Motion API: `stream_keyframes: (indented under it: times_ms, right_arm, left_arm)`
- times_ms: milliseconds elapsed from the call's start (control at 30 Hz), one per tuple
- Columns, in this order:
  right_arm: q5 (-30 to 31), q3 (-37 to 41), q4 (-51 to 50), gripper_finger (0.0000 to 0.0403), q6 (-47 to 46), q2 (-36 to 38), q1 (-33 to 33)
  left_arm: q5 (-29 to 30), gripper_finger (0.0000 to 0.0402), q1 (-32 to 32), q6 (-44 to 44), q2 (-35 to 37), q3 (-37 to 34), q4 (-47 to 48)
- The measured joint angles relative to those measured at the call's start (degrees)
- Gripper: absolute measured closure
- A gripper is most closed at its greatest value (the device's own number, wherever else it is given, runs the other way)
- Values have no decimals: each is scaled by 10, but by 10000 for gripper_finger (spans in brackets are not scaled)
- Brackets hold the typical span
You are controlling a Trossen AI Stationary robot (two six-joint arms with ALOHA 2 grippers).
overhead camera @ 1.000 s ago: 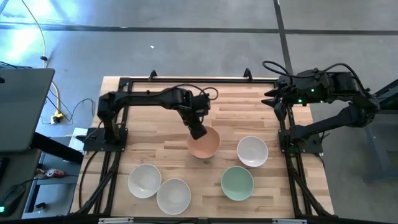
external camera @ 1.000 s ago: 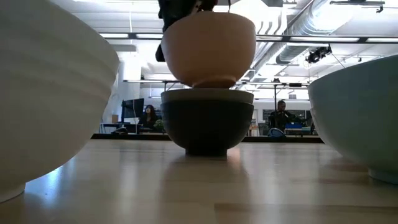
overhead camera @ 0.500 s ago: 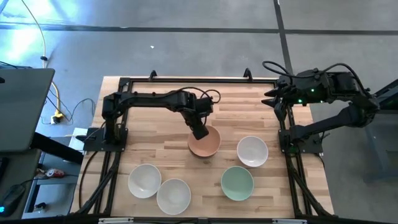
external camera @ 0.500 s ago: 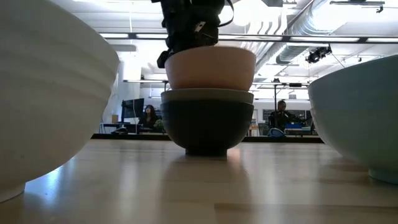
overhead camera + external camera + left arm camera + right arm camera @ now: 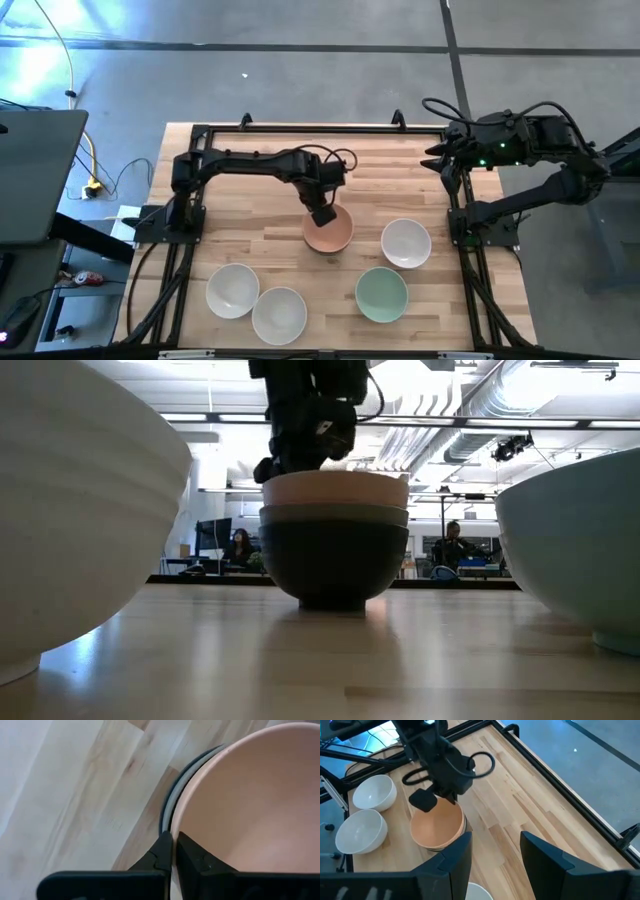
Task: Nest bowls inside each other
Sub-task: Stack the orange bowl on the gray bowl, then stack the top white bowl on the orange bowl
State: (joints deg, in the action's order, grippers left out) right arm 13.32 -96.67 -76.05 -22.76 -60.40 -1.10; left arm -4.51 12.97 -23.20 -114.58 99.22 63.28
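in the lower part of the high view two white bowls (image 5: 232, 289) (image 5: 279, 314) sit side by side at lower left, the mint green bowl (image 5: 381, 294) at lower centre-right and a third white bowl (image 5: 405, 243) just above it. at frame centre the peach-orange bowl (image 5: 328, 231) is nested in the olive-grey bowl (image 5: 333, 515), itself inside the black bowl (image 5: 333, 560), and the left gripper (image 5: 323, 212) pinches the peach bowl's rim between its fingers (image 5: 161, 857). at upper right the right gripper (image 5: 437, 157) waits over the table (image 5: 250, 240) edge, fingers spread and holding nothing.
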Motion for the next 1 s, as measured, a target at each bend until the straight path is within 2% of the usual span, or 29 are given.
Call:
stream_keyframes:
  times_ms: [267,367,833,1000]
  right_arm:
    - [-5,0,0,245,-4,0,0]
    - [-5,0,0,245,-5,0,0]
    - [-7,0,0,245,-14,0,0]
    - [-7,0,0,245,-14,0,0]
  left_arm:
    - [0,399,-2,5,-10,0,-3]
    - [3,387,-2,4,-8,0,-4]
    - [-4,263,-1,18,-7,1,-5]
    - [2,226,-1,29,-7,28,-2]
